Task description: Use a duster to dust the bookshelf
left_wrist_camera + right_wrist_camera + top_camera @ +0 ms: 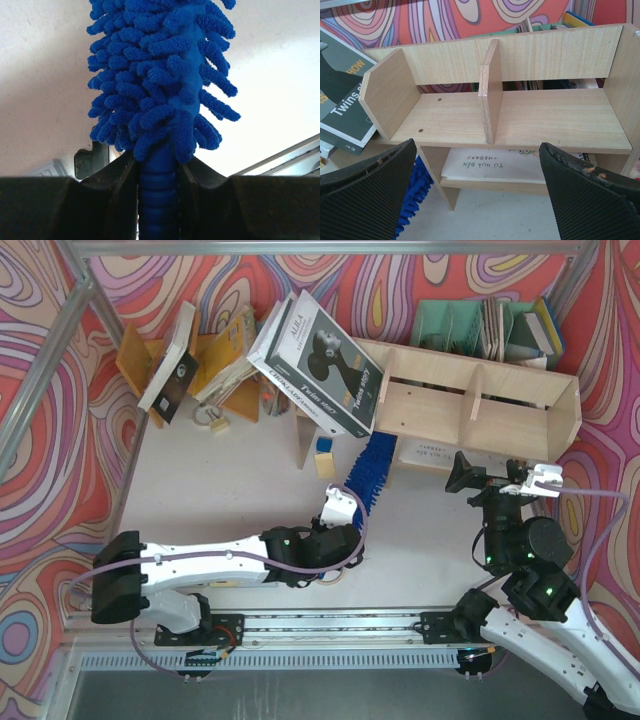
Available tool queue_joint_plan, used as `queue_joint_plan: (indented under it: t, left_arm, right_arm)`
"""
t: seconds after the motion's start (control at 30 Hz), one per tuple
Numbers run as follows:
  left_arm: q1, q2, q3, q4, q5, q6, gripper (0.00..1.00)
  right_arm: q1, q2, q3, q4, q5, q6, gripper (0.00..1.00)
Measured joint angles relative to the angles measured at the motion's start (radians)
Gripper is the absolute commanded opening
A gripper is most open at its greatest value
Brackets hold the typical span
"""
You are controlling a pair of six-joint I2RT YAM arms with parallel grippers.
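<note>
The bookshelf [470,405] of pale plywood stands at the back right, with an upright divider and a lower tier. The blue fluffy duster [370,472] is held above the table, its tip at the shelf's left leg. My left gripper [338,510] is shut on the duster's ribbed dark blue handle [159,200], and the bristles [160,75] stick out ahead of the jaws. My right gripper [500,480] hangs open in front of the bookshelf [545,120], nothing between its fingers [380,185]. The duster's bristles [415,195] show by the shelf's left leg.
A large dark book [320,360] leans on the shelf's left end. A white book [495,165] lies on the lower tier. A green file organizer [455,325] stands behind the shelf, an orange book rack [215,360] at back left, and a small block [323,455] by a wooden leg.
</note>
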Motion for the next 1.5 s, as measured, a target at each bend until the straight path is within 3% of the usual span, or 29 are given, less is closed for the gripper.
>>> queue_joint_plan:
  t: [0.37, 0.83, 1.2, 1.5]
  left_arm:
    - [0.005, 0.039, 0.037, -0.062, 0.027, -0.003, 0.00]
    - [0.006, -0.127, 0.101, -0.101, -0.020, 0.023, 0.00]
    - [0.006, 0.032, 0.116, -0.142, 0.004, 0.022, 0.00]
    - [0.015, 0.051, 0.106, -0.153, 0.032, 0.000, 0.00]
  right_arm:
    - [0.000, 0.000, 0.000, 0.000, 0.000, 0.000, 0.99]
    - [0.000, 0.000, 0.000, 0.000, -0.001, 0.000, 0.99]
    - [0.000, 0.000, 0.000, 0.000, 0.000, 0.000, 0.99]
    - [0.000, -0.002, 0.000, 0.000, 0.000, 0.000, 0.99]
